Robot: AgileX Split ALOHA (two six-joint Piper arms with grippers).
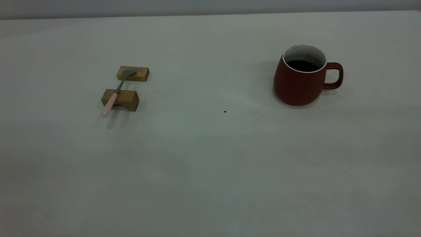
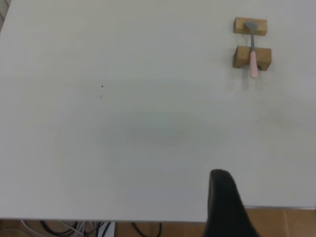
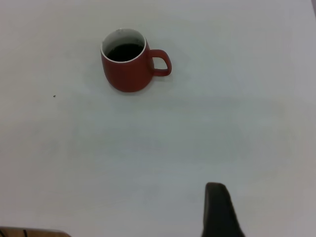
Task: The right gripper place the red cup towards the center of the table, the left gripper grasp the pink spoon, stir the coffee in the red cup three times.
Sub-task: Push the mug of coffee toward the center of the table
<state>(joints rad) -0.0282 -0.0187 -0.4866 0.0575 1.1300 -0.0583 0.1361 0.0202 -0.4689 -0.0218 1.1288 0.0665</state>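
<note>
The red cup (image 1: 301,77) stands upright on the right side of the table (image 1: 210,164), its handle pointing right, with dark coffee (image 1: 302,65) inside. The right wrist view has the cup (image 3: 127,61) far off. On the left, the pink spoon (image 1: 115,93) lies across two wooden blocks, its bowl on the far one and its pink handle jutting past the near one. It is small and distant in the left wrist view (image 2: 253,54). Neither arm appears in the exterior view. Only a black piece of the left gripper (image 2: 223,202) and of the right gripper (image 3: 217,210) shows, each well away from its object.
The far wooden block (image 1: 133,73) and the near wooden block (image 1: 120,99) hold the spoon off the table. A tiny dark speck (image 1: 225,111) lies mid-table. The table's edge, cables and a brown floor (image 2: 281,222) show in the left wrist view.
</note>
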